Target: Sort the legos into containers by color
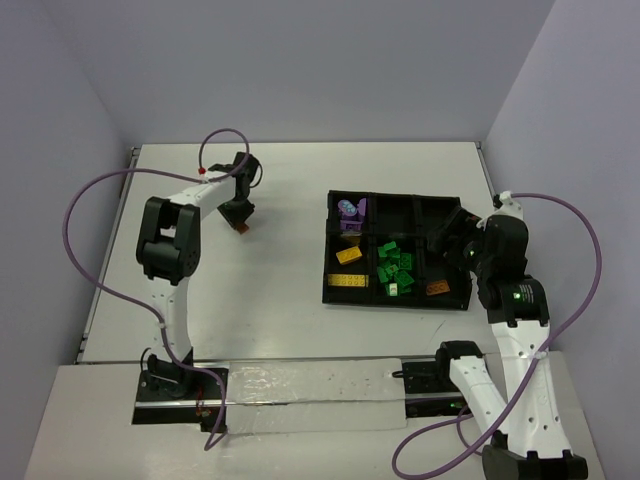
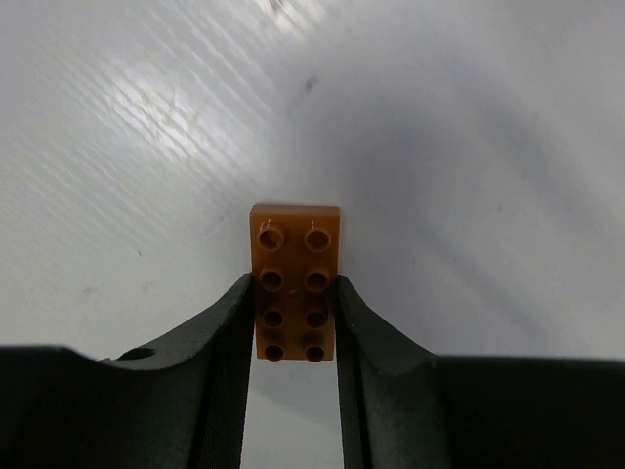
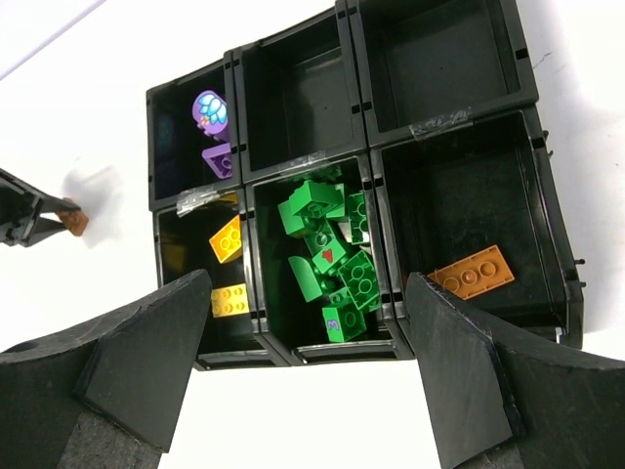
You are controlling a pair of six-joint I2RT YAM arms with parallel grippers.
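Note:
My left gripper point(image 1: 240, 218) is out on the white table left of the tray, shut on an orange lego point(image 2: 295, 278) whose two long sides sit against the jaws, studs facing the camera. That lego also shows small and blurred point(image 3: 71, 222) in the right wrist view. The black tray point(image 1: 395, 303) holds purple legos point(image 3: 217, 156) at its far left, yellow legos point(image 3: 227, 239) at its near left, several green legos point(image 3: 327, 264) in the near middle and one orange lego point(image 3: 473, 272) at the near right. My right gripper point(image 3: 308, 283) hangs open above the tray's right side, holding nothing.
The tray's far middle compartment point(image 3: 293, 98) and far right compartment point(image 3: 439, 59) hold nothing. Purple cables loop from both arms. Walls close in the table at the back and sides.

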